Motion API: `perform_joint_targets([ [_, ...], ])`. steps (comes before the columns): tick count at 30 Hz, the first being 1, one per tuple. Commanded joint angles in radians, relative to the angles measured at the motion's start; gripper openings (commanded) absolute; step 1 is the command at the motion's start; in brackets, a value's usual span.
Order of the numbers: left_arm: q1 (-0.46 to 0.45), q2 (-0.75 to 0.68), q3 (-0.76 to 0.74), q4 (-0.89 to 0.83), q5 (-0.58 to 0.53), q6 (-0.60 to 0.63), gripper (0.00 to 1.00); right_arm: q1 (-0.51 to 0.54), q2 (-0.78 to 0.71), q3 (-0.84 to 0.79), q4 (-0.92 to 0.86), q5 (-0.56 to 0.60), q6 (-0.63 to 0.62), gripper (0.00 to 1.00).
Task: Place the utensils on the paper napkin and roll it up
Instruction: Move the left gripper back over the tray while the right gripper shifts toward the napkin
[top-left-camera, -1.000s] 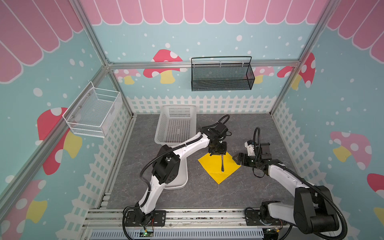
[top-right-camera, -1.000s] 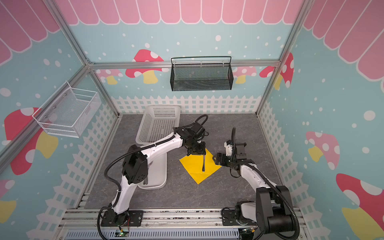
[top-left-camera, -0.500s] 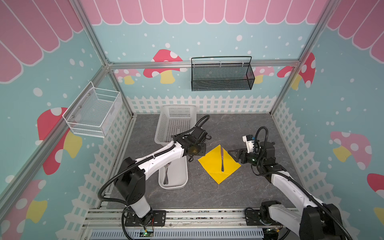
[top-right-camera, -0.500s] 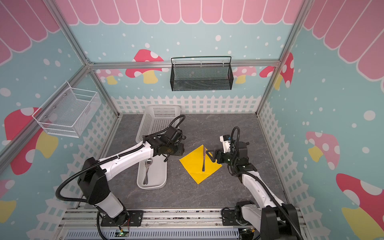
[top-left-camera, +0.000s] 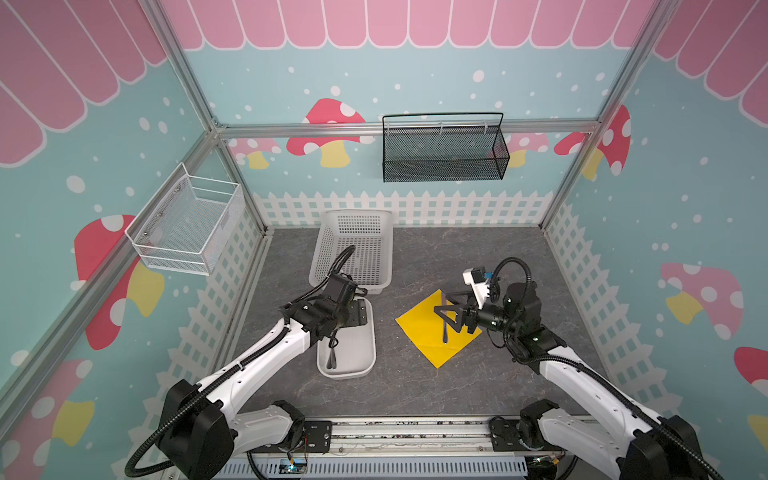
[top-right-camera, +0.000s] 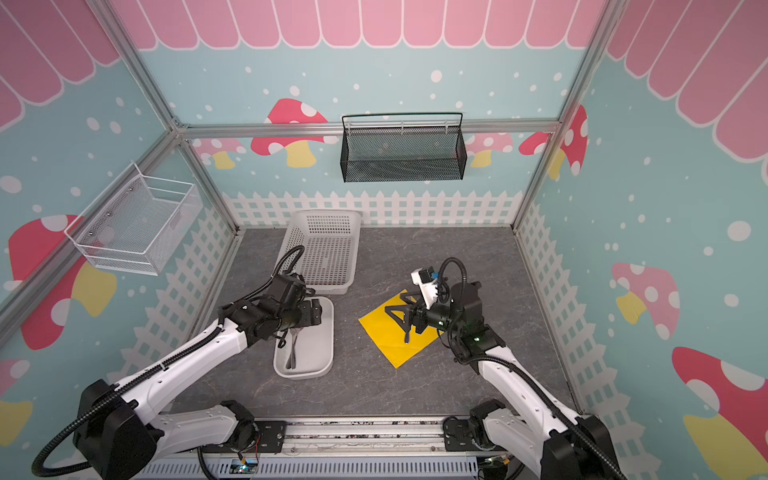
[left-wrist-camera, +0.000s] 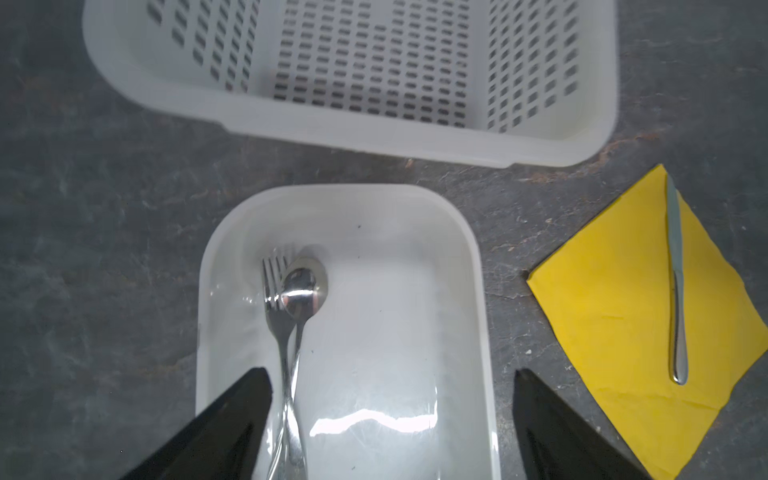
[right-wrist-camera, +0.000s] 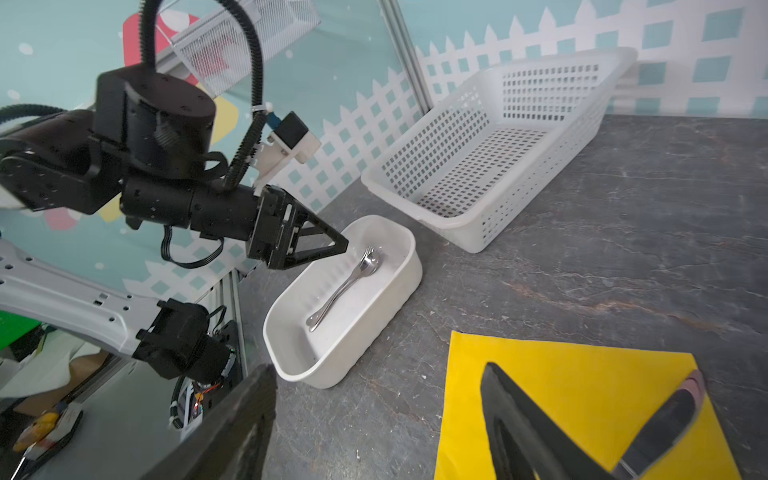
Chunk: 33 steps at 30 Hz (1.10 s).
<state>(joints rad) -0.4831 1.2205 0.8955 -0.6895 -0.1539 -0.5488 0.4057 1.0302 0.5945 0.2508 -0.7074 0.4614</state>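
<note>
The yellow paper napkin (top-left-camera: 424, 332) (top-right-camera: 386, 338) lies flat on the grey table with the knife (left-wrist-camera: 676, 291) (right-wrist-camera: 665, 419) resting on it. In the white tray (left-wrist-camera: 478, 291) (top-left-camera: 372, 332), the fork (left-wrist-camera: 276, 299) and spoon (left-wrist-camera: 303, 286) lie side by side. My left gripper (left-wrist-camera: 390, 374) (top-left-camera: 359, 313) hovers open above the tray, over the two handles. Above the napkin's right side my right gripper (right-wrist-camera: 378, 370) (top-left-camera: 440, 305) stands open beside the knife. Neither gripper holds anything.
A white perforated basket (top-left-camera: 320, 253) (left-wrist-camera: 374, 133) stands just behind the tray. A black mesh basket (top-left-camera: 442, 153) hangs on the back wall and a white wire basket (top-left-camera: 187, 228) on the left wall. A low picket fence is printed on the walls.
My left gripper has pulled back from the napkin to above the tray and opened wider, with the knife left on the napkin. My right gripper has moved in over the napkin.
</note>
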Motion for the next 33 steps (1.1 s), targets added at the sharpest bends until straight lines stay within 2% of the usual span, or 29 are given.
perform_joint_targets([
  [1,0.029,0.005,-0.016,-0.066,0.137,-0.087,0.81,0.058,0.036,0.069,-0.031,0.038,-0.044,0.78],
  [5,0.031,0.028,-0.023,-0.121,0.086,-0.137,0.71,0.085,0.045,0.066,-0.089,0.108,-0.090,0.78],
  [7,0.031,0.060,-0.015,-0.158,0.047,-0.150,0.63,0.086,0.036,0.050,-0.092,0.129,-0.086,0.78],
  [9,0.031,0.089,-0.004,-0.186,0.031,-0.170,0.60,0.087,0.027,0.042,-0.100,0.160,-0.058,0.78],
  [11,0.032,0.113,0.028,-0.202,0.067,-0.176,0.59,0.085,0.029,0.043,-0.105,0.156,0.004,0.80],
  [15,0.034,0.176,0.086,-0.205,0.057,-0.156,0.58,0.087,0.121,0.069,-0.074,0.025,0.168,0.79],
  [18,0.040,0.244,0.082,-0.176,0.027,-0.097,0.57,0.104,0.197,0.025,0.064,-0.039,0.224,0.76],
  [19,0.050,0.277,0.086,-0.184,0.031,-0.092,0.51,0.113,0.210,0.006,0.117,-0.010,0.242,0.74],
  [21,0.065,0.328,0.102,-0.197,0.081,-0.073,0.44,0.115,0.228,0.047,0.079,0.034,0.264,0.74],
  [23,0.067,0.361,0.114,-0.185,0.082,-0.053,0.44,0.117,0.249,0.087,0.047,0.029,0.230,0.75],
  [26,0.069,0.397,0.140,-0.200,0.039,-0.037,0.42,0.118,0.283,0.089,0.049,0.093,0.228,0.74],
  [33,0.126,0.409,0.123,-0.181,0.028,-0.017,0.39,0.119,0.360,0.092,0.078,0.113,0.299,0.74],
])
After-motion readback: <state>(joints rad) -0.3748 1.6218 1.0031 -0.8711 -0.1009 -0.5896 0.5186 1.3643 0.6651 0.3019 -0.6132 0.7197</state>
